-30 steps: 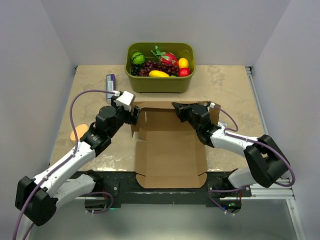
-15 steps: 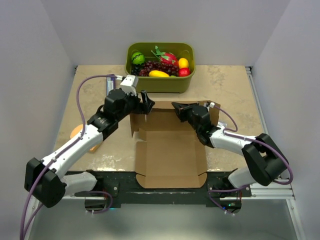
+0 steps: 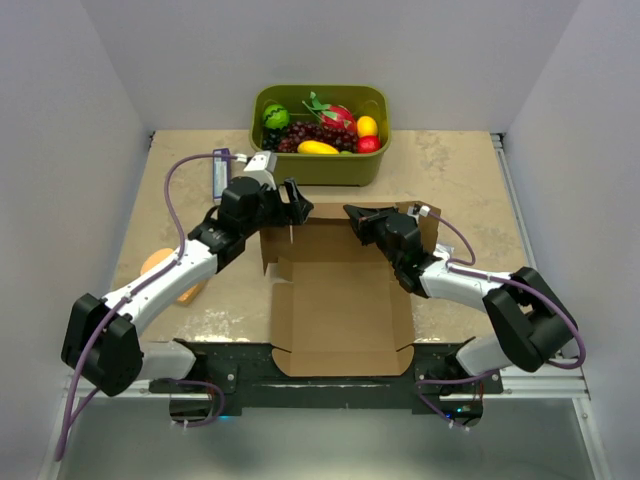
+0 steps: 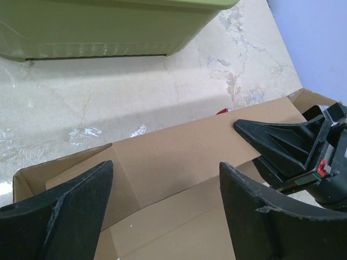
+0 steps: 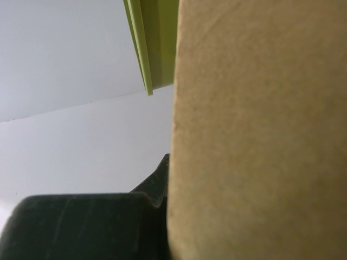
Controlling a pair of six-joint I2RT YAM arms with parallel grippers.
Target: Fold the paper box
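beige table (image 3: 450, 170), pale walls (image 3: 330, 50), left tool (image 3: 296, 204) apart, right tool (image 3: 357, 222) clamped on paper box (image 3: 340, 300)

Beige marbled tabletop (image 3: 450, 170) (plain white walls (image 3: 330, 40) around)

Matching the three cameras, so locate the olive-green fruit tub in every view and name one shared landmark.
Top external: green tub at the table's far edge, top centre.
Left wrist: its wall fills the upper left.
Right wrist: a green sliver at top centre.
Shared landmark: the raised far flap of the paper box, just before the tub.
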